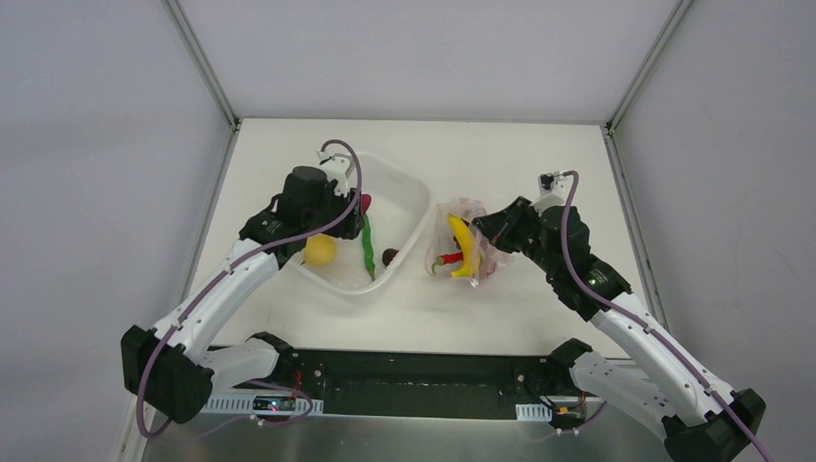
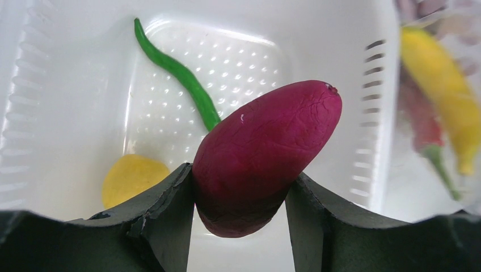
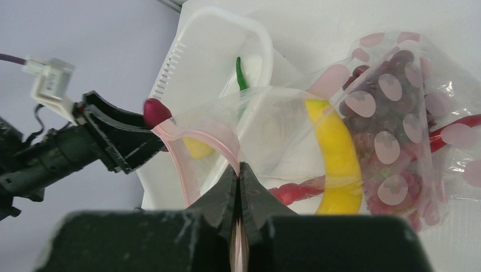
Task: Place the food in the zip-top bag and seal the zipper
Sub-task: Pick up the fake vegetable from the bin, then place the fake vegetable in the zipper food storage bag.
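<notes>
Magenta toy food (image 2: 264, 153) is clamped in the left tool (image 2: 241, 177), the zip-top bag (image 3: 272, 116) pinched open at its zipper (image 3: 195, 131) by the right tool (image 3: 239, 168).

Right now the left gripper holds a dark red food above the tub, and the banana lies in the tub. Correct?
No: the banana lies in the bag, as the right wrist view shows. The left gripper does hold the dark red food above the tub.
</notes>
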Motion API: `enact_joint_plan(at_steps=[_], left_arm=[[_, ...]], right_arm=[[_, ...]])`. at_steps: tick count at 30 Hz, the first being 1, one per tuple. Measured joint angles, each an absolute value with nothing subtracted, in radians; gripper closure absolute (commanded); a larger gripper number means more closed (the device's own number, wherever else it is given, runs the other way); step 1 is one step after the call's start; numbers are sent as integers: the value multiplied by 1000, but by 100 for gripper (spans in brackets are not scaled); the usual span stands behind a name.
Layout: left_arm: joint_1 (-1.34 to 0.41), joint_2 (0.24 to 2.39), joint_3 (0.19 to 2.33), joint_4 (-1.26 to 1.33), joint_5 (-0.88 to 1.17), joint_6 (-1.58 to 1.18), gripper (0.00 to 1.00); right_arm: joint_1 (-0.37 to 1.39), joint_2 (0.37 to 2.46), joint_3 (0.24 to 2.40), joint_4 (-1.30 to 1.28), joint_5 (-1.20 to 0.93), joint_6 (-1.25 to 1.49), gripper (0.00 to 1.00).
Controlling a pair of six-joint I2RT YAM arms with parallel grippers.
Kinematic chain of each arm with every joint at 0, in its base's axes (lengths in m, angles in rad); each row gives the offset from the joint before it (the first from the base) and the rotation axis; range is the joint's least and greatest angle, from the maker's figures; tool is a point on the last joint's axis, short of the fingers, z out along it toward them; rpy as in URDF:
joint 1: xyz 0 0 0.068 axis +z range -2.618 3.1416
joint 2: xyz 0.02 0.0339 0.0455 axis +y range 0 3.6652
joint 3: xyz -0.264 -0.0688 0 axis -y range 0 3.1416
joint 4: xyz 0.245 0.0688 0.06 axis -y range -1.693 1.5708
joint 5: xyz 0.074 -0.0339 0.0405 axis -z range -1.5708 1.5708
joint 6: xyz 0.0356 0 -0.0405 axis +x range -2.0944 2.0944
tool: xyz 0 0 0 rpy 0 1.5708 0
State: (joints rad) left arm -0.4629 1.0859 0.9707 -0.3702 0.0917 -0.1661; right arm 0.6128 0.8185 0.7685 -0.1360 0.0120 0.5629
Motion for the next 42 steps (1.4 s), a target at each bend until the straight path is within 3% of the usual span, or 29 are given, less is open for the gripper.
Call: enact_joint_plan(at_steps=[10, 17, 29, 42], left_arm=[[-463, 946, 994, -353, 237, -378, 100], [-554, 896, 982, -76, 362, -633, 100], [-659, 957, 989, 9, 342, -711, 100], [-791, 1020, 989, 38, 253, -706, 100]], right_arm=[[642, 895, 789, -117, -11, 586, 100], [730, 939, 865, -146, 144, 624, 100], [1037, 1008, 886, -35, 665, 695, 100], [1063, 1022, 886, 20, 722, 689, 100]])
